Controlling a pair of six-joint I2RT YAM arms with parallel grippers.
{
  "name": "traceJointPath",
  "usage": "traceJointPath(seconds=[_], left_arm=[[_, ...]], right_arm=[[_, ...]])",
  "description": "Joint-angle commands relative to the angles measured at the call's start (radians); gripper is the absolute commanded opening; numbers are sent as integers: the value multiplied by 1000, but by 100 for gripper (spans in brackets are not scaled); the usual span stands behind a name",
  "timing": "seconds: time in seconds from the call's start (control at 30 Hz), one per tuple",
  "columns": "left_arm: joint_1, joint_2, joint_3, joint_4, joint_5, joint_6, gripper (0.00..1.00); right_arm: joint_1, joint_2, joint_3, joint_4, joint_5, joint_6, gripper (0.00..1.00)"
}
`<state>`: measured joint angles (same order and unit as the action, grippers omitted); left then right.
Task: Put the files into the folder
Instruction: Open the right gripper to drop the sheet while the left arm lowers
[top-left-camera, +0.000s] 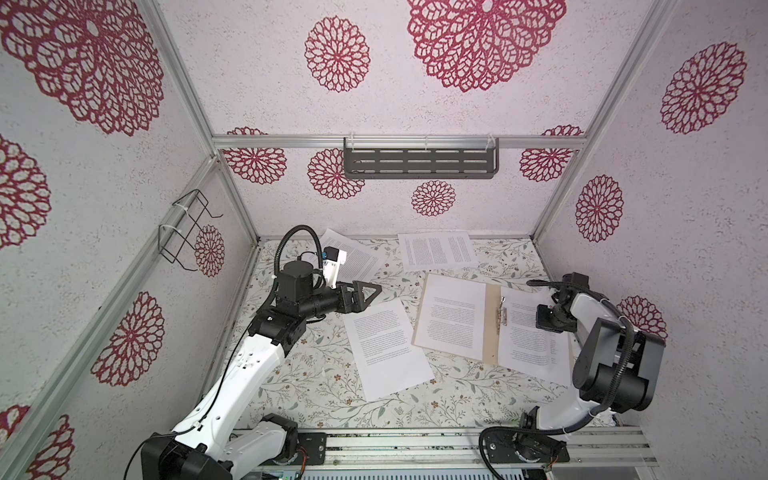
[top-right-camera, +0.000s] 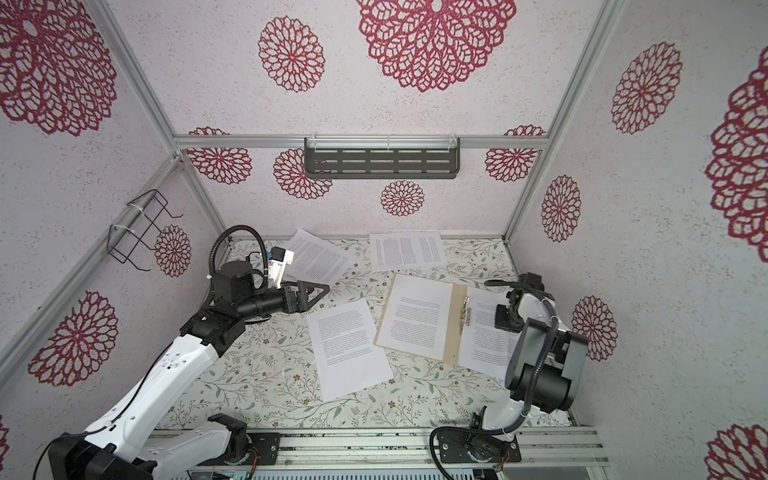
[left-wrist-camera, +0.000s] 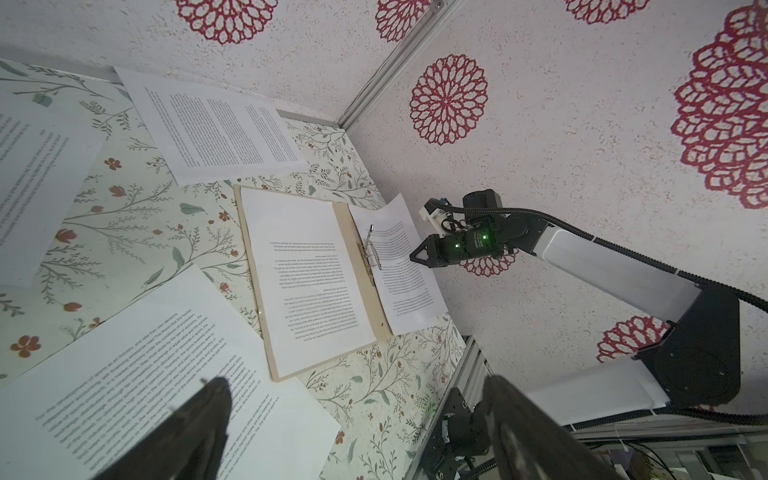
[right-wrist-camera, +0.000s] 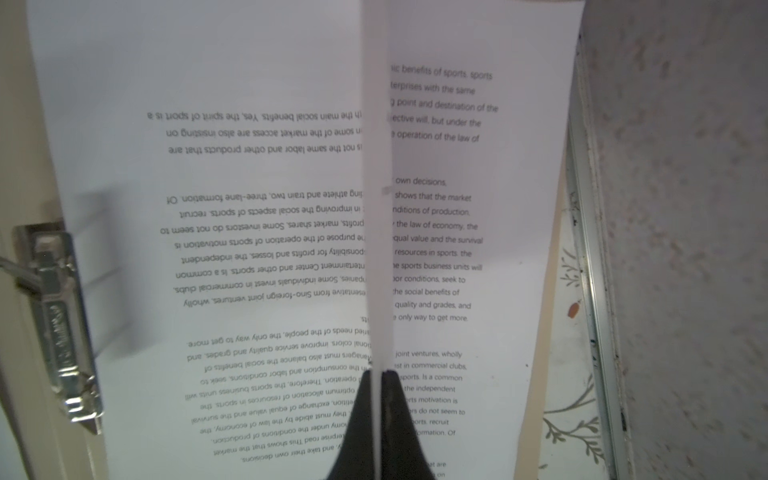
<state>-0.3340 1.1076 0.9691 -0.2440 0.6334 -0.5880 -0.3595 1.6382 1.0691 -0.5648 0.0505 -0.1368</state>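
**One sheet pinched at the open folder, other files loose around it**

My right wrist view shows the grip itself. My right gripper (right-wrist-camera: 381, 380) is clenched on a pinched sheet (right-wrist-camera: 376, 166), which rises edge-on as a thin white band between the two black fingertips. Printed pages lie to either side of it, with their text running opposite ways. The metal fastener clip (right-wrist-camera: 62, 316) sits beside them on the tan spine. In both top views my own wrist hides that pinch.

My left wrist view shows it from the side. The page on the folder's right half has its far corner curled up against the wall. I cannot tell whether one page or two lie on that half.

The folder (top-left-camera: 492, 340) lies open and flat on the floral table (top-left-camera: 311, 374), near the right wall. It is beige card, and another sheet (top-left-camera: 451, 316) covers its left half.

The files are white with blocks of small black text. A front sheet (top-left-camera: 386, 349) lies just beside the folder's left flap. A tilted sheet (top-left-camera: 357, 257) and a squarer sheet (top-left-camera: 436, 251) lie at the back wall.

My left gripper (top-left-camera: 370, 295) hangs above the table with its jaws spread wide and nothing in them.
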Motion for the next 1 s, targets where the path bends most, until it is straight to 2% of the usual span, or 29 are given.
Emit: traceJointPath(seconds=[0.0, 0.2, 0.3, 0.33, 0.37, 0.7, 0.97], left_arm=[[1, 7, -9, 26, -5, 8, 97], [3, 8, -9, 26, -5, 8, 97], [3, 7, -9, 26, -4, 8, 97], [3, 6, -9, 27, -4, 8, 97], [5, 6, -9, 26, -4, 8, 97], [8, 4, -10, 27, -7, 8, 97], [21, 5, -3, 16, -24, -1, 97]], right_arm=[[-2, -2, 19, 6, 7, 9, 0], [-3, 0, 17, 12, 10, 5, 1], [-2, 3, 17, 15, 13, -1, 13], [-2, 4, 16, 17, 15, -3, 30], [-2, 4, 15, 20, 18, -4, 98], [-4, -18, 14, 45, 89, 8, 99], [-4, -45, 117, 24, 306, 118, 99]])
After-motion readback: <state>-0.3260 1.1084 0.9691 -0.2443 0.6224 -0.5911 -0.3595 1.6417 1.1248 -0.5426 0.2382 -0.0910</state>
